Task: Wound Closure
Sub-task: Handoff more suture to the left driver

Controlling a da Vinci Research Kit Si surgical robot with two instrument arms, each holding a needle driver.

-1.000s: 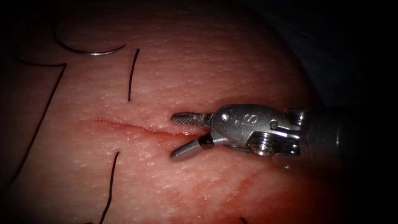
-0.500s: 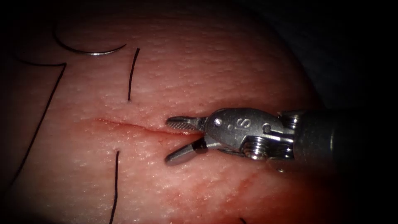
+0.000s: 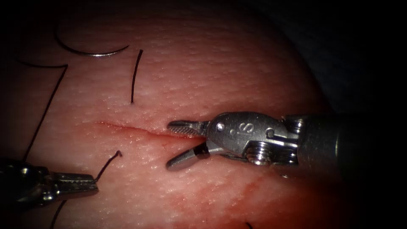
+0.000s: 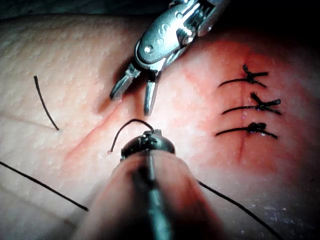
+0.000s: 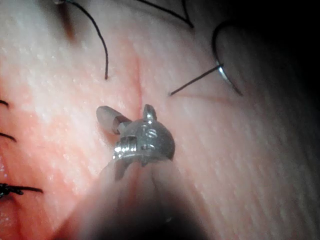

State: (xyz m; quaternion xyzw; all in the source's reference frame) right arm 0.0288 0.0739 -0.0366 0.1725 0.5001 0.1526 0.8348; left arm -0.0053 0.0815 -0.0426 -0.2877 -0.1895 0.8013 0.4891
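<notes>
Pinching the thin black thread [image 3: 108,163] at 8 o'clock in the endoscope view, nearest the lens: the left arm's dark steel end effector [image 3: 91,181], pressed together on the strand just beside the point where it leaves the pale pink pork-belly tissue [image 3: 220,72]. Arching up from the skin into the same shut tips [image 4: 149,134] in the left wrist view.

Hovering a little farther in, toward 3 o'clock: the right arm's silver end effector [image 3: 168,144], spread wide and gripping nothing, one tip lying over the narrow red cut [image 3: 127,128] and the other on the near side of it. Showing the same spread in the left wrist view [image 4: 131,102] and the right wrist view [image 5: 124,111].

Pooling near 5 o'clock: a smear of red fluid [image 3: 237,191].

Rising from the skin on the far side of the cut, toward 11 o'clock: a short black thread end [image 3: 135,76], its tip lying free. Judging by these two strands facing each other across the cut, bridging it with a fresh pass but not yet knotting it.

Running along the 9 o'clock edge: a long black strand [image 3: 44,114].

Lying farthest off, at 11 o'clock: the curved steel needle [image 3: 91,54], resting flat on the skin, held by neither tool and not in the tissue; likewise in the right wrist view [image 5: 220,60].

Sitting across another cut in the left wrist view: three knotted black stitches [image 4: 252,105]. So, seemingly, three stitches finished, one awaiting tying, the cut around it gaping unclosed.
</notes>
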